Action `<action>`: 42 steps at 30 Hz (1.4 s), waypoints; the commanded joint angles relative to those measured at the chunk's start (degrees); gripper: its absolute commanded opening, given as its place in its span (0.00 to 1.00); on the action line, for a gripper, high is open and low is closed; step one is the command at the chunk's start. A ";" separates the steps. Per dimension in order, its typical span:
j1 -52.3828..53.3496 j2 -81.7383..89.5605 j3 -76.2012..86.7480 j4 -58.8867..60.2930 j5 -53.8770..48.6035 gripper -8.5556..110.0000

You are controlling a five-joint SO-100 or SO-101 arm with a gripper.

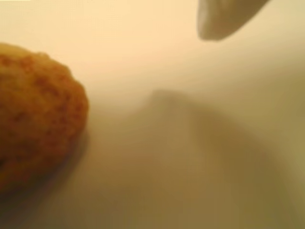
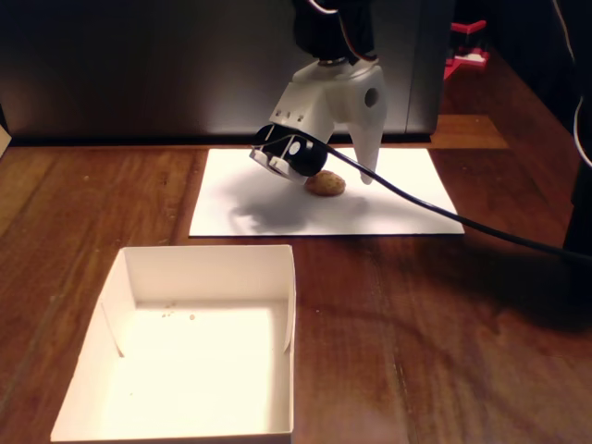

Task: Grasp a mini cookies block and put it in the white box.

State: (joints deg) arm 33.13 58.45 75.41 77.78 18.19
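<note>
The mini cookies block (image 2: 326,185), a small golden-brown round cookie, lies on a flat white paper sheet (image 2: 398,208) at the back of the table. My gripper (image 2: 339,179) is lowered around it and open. One white fingertip (image 2: 367,176) stands just right of the cookie, and the other is hidden behind the black wrist camera. In the wrist view the cookie (image 1: 35,119) fills the left side, blurred, with one pale fingertip (image 1: 224,19) well apart from it at the top right. The white box (image 2: 213,261) stands open-topped at the front left, with only a few crumbs inside.
A black cable (image 2: 462,218) runs from the gripper across the sheet and the wooden table to the right edge. A dark panel closes off the back. A red object (image 2: 467,46) sits at the far right rear.
</note>
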 commanded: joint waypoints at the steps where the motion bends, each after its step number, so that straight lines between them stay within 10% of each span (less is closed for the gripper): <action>1: -0.97 2.72 -6.50 -0.79 -0.62 0.45; 42: -2.72 -6.42 -12.30 1.58 0.88 0.43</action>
State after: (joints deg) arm 30.59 50.45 68.55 78.57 18.90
